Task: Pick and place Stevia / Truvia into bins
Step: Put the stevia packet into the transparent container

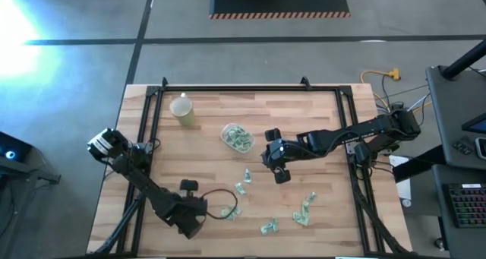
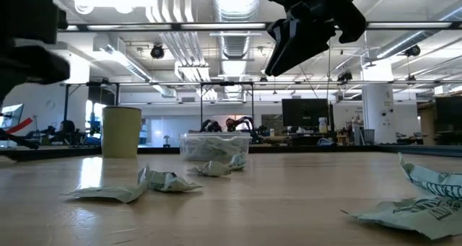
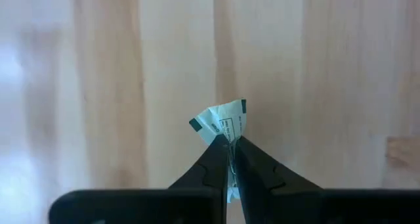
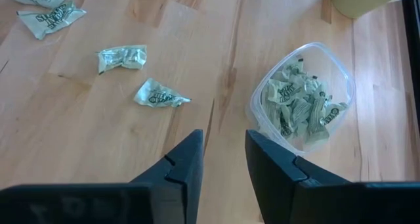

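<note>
My left gripper [image 3: 231,166] is near the table's front left [image 1: 222,212], shut on one crumpled green-and-white Stevia sachet [image 3: 222,122]. My right gripper [image 4: 223,163] hangs open above the table's middle [image 1: 279,172], just right of the clear bin [image 4: 303,100], with nothing between its fingers. The bin [image 1: 237,137] stands on the wood and holds several sachets. More sachets lie loose on the table: two near the middle [image 1: 244,181] and others toward the front right [image 1: 304,211], [image 1: 269,227]. My left gripper pinches the sachet between its two fingertips [image 3: 216,159], on the crumpled lower part of the paper [image 3: 228,140]. The fingers point steeply down at the table. The sachet's printed end sticks out past the tips. I cannot tell whether it is clear of the wood.
A pale yellow cup [image 1: 182,109] stands at the far left, beyond the bin. A black frame [image 1: 228,90] runs along the table's far and side edges. In the low view, loose sachets [image 2: 133,187] lie close to the near edge, and bare wood lies between them.
</note>
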Motion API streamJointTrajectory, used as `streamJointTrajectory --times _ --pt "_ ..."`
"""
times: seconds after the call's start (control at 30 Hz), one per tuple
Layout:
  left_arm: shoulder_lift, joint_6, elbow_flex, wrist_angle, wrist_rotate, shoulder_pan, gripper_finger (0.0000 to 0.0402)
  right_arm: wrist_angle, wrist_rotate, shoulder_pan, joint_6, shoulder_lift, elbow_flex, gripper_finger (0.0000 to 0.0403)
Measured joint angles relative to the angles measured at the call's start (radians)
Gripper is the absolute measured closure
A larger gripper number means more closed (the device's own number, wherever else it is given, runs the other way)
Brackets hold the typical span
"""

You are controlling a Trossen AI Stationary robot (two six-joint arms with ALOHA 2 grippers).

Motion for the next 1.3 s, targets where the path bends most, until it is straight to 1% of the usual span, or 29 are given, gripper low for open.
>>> streamJointTrajectory --times 0.13,0.37,0.47,0.6,0.73,0.8,0.9,1.07,1.2,1.3 --pt "-0.002 0.135 0.009 -0.001 -0.114 0.02 0.0398 0.0 0.0 0.0 0.0 0.0 0.0 0.0303" --pt "-0.002 0.34 0.001 -0.044 -0.388 0.084 0.0398 0.0 0.0 0.0 0.001 0.0 0.0 0.031" --pt "-0.004 0.408 0.001 -0.057 -0.503 0.132 0.0398 0.0 0.0 0.0 0.003 0.0 0.0 0.0308" --pt "-0.004 0.487 0.001 -0.057 -0.628 0.213 0.0398 0.0 0.0 0.0 0.023 0.0 0.0 0.0308" --pt "-0.004 0.541 0.001 -0.055 -0.713 0.307 0.0398 0.0 0.0 0.0 0.028 0.0 0.0 0.0313" --pt "-0.004 0.578 0.001 -0.045 -0.733 0.355 0.0398 0.0 0.0 0.0 0.036 0.0 0.0 0.0315" --pt "-0.005 0.652 0.001 -0.002 -0.734 0.427 0.0398 0.0 0.0 0.0 0.045 0.0 0.0 0.0317" --pt "-0.005 0.799 0.0 0.128 -0.732 0.532 0.0398 -0.002 0.0 0.009 0.069 0.0 0.0 0.0313" --pt "-0.005 0.94 0.0 0.244 -0.698 0.592 0.0398 -0.024 0.0 0.022 0.095 0.0 0.0 0.0313" --pt "-0.005 1.033 0.0 0.328 -0.638 0.628 0.0398 -0.04 0.0 0.034 0.1 0.0 0.0 0.0317"
